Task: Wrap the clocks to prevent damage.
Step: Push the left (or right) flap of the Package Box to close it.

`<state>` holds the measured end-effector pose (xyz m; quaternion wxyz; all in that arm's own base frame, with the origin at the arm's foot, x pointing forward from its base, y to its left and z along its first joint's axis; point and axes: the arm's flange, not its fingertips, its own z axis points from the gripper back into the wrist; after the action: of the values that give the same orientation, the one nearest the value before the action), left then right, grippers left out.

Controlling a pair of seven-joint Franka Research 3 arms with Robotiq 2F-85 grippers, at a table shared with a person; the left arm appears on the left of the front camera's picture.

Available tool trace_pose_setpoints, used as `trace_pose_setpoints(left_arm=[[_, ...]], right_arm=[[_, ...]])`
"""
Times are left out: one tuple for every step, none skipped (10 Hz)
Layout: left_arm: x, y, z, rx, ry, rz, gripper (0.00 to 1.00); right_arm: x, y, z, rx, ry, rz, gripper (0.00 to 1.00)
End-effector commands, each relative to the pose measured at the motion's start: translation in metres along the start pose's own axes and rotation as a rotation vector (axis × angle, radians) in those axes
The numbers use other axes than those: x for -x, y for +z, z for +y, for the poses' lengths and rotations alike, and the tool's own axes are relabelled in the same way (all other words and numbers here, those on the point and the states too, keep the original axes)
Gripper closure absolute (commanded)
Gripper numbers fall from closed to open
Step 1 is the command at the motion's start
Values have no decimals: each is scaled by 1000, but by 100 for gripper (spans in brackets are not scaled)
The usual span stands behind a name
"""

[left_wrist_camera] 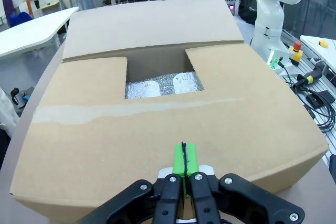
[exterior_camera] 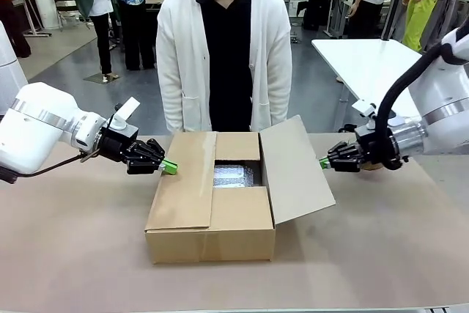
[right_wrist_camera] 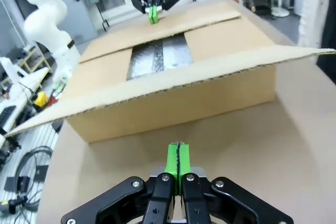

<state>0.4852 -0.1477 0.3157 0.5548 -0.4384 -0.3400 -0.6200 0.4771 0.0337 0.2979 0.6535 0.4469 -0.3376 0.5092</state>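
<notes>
Clocks (exterior_camera: 233,176), wrapped as one whitish, shiny bundle, lie on the floor of a box on the counter (exterior_camera: 381,254), showing through the gap between its flaps. A person (exterior_camera: 223,49) stands at the counter's far edge, hands out of sight.

The box (exterior_camera: 212,243) sits mid-counter, its back close to that far edge. Three flaps are folded in: the left flap (exterior_camera: 183,188), the near one and the far one. The right flap (exterior_camera: 293,170) stands half raised and leans outward.

The left pincer (exterior_camera: 169,167) is closed on nothing, green pads pressed together, tip at the left flap's outer edge. The left wrist view puts it low over that flap. The right pincer (exterior_camera: 323,163) is likewise closed and empty, just beside the raised flap's outer face and above bare counter.

By the look of it the wrapping is done and the work in hand is closing the box. The next move would seem to call for the right pincer to nudge the raised flap over and down across the gap while the left steadies its side. The flap is light and springy, so it may need holding.

The count is one counter, one person, one box, four flaps, one bundle and two pincers. How many clocks are inside the wrap cannot be told.
</notes>
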Motion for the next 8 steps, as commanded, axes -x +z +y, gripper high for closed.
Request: trace_pose_setpoints(left_arm=[[4, -3, 0, -9, 5, 0, 100], [4, -3, 0, -9, 5, 0, 100], [4, -3, 0, -9, 5, 0, 100], [4, -3, 0, -9, 5, 0, 100], [4, -3, 0, -9, 5, 0, 100], [4, -3, 0, -9, 5, 0, 100], [4, -3, 0, -9, 5, 0, 100], [4, -3, 0, -9, 5, 0, 100]], right_arm=[[0, -20, -7, -81, -75, -72, 99], [-1, -29, -8, -110, -80, -93, 99], [-5, -36, -7, -124, -83, -126, 99], [-10, -42, -5, -124, -69, -155, 99], [-15, -49, -2, -110, -47, -176, 99], [-20, -56, 0, -115, -37, -172, 99], [-28, -61, 2, -124, -30, -178, 99], [-32, -68, 4, -131, -26, -178, 99]])
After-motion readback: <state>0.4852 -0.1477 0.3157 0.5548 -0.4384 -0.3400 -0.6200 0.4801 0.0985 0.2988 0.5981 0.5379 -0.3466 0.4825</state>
